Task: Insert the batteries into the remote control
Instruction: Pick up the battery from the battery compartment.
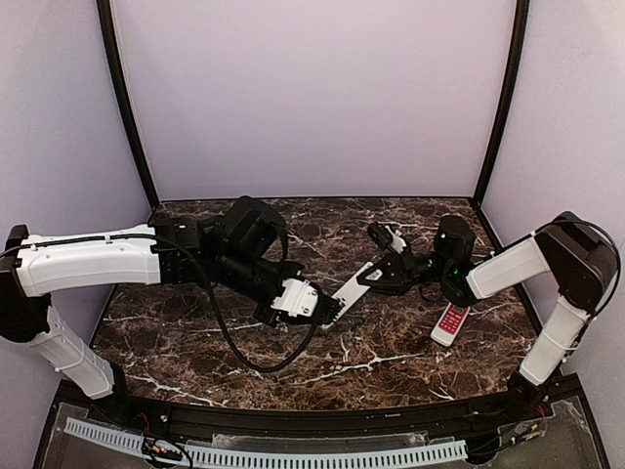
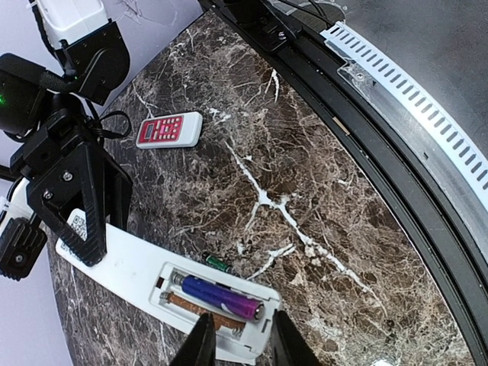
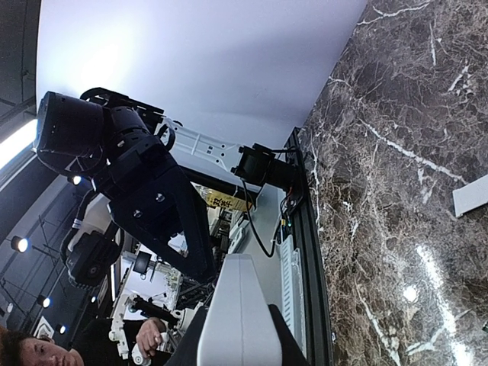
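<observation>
Left gripper (image 2: 242, 320) hovers at the remote's (image 2: 133, 259) open bay, jaws narrowly apart; any pinch cannot be told. One battery (image 2: 221, 297) is seated, a green cell (image 2: 217, 263) lies beside. Right gripper (image 2: 91, 248) clamps the far end. A hard push could twist the remote loose.
</observation>
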`<move>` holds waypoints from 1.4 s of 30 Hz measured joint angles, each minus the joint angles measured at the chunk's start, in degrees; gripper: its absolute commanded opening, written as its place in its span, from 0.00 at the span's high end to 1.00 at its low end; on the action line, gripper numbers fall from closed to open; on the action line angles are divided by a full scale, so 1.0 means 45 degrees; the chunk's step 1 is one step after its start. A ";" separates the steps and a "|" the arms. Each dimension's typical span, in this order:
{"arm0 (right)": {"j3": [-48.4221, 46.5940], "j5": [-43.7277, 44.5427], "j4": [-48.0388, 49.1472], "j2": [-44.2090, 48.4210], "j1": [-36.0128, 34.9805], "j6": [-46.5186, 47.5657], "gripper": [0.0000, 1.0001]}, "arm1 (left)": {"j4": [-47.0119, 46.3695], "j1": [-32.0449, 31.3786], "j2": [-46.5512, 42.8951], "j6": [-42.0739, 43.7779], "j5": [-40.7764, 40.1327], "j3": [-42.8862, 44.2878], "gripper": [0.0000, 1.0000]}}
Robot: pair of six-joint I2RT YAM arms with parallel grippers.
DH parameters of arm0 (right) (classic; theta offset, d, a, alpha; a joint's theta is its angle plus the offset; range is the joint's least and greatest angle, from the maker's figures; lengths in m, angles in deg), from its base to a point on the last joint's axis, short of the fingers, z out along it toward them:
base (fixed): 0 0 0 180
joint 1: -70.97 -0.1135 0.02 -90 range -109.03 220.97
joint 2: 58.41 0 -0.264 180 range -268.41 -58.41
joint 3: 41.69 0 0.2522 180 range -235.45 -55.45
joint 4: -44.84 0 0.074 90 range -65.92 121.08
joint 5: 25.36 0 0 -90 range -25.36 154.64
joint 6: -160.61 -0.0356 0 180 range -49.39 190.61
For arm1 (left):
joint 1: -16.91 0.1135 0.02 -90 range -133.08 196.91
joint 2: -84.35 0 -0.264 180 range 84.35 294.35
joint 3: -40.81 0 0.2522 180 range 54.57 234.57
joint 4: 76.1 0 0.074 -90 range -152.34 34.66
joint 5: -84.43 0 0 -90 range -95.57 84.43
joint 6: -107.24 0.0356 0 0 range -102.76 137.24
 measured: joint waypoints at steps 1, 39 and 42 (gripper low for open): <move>0.0000 0.0029 0.0034 0.0005 0.0000 0.0049 1.00 | -0.0029 0.0000 -0.0005 -0.0112 -0.0078 0.0000 0.71; 0.0903 0.4935 -0.4770 0.2477 -0.0010 0.3094 1.00 | 0.2929 0.1311 0.3254 -0.8344 -0.0476 0.4274 0.74; 0.0903 0.4993 -0.4697 0.2477 -0.0010 0.3050 1.00 | 0.3351 0.1311 0.3769 -0.8607 -0.0345 0.4852 0.75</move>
